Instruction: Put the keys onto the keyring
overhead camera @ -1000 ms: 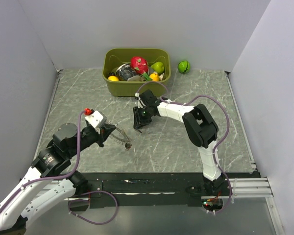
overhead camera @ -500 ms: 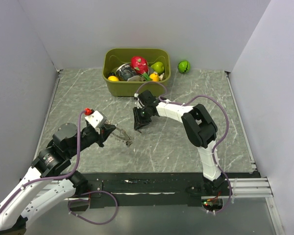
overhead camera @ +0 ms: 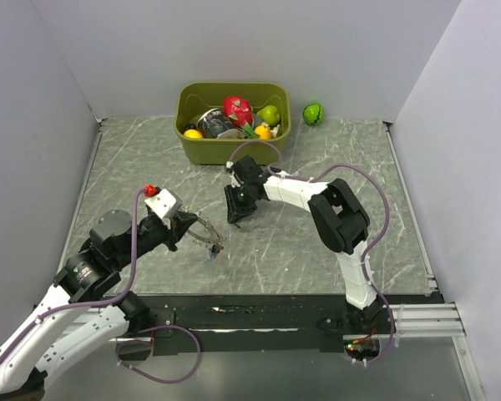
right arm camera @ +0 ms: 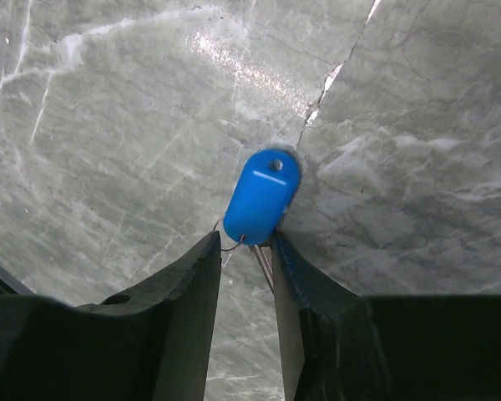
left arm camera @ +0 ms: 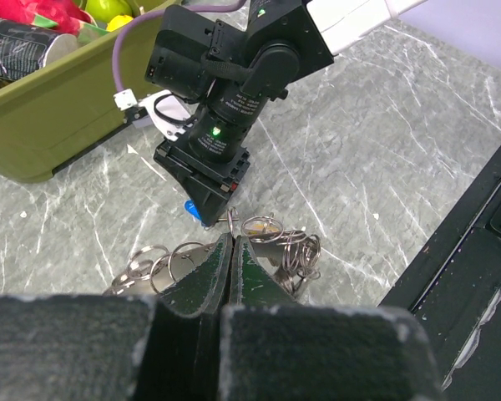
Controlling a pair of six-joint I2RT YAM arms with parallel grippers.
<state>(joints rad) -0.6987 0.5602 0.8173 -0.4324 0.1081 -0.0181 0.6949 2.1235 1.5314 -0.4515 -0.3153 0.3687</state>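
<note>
My left gripper [overhead camera: 188,224] is shut on the keyring [overhead camera: 204,232], a thin dark metal ring held well above the table. Small metal rings hang from it. In the left wrist view my fingertips [left arm camera: 231,238] are pressed together, with several small metal rings [left arm camera: 296,251] bunched around them. My right gripper [overhead camera: 236,215] points down just beyond the ring. In the right wrist view it [right arm camera: 244,242] is partly open around the blue key [right arm camera: 263,196], whose blue head sticks out past the fingertips. The blue key also shows in the left wrist view [left arm camera: 191,210]. Yellow and red keys are not visible.
An olive-green bin [overhead camera: 234,152] with toy fruits and a can stands at the back centre, just behind the right gripper. A green ball [overhead camera: 314,113] lies to its right. Grey walls close in the marble table on the left, right and back.
The right gripper has shifted slightly left toward the ring. The ring in my left gripper has swung a little, and its hanging small rings sit slightly further left.
</note>
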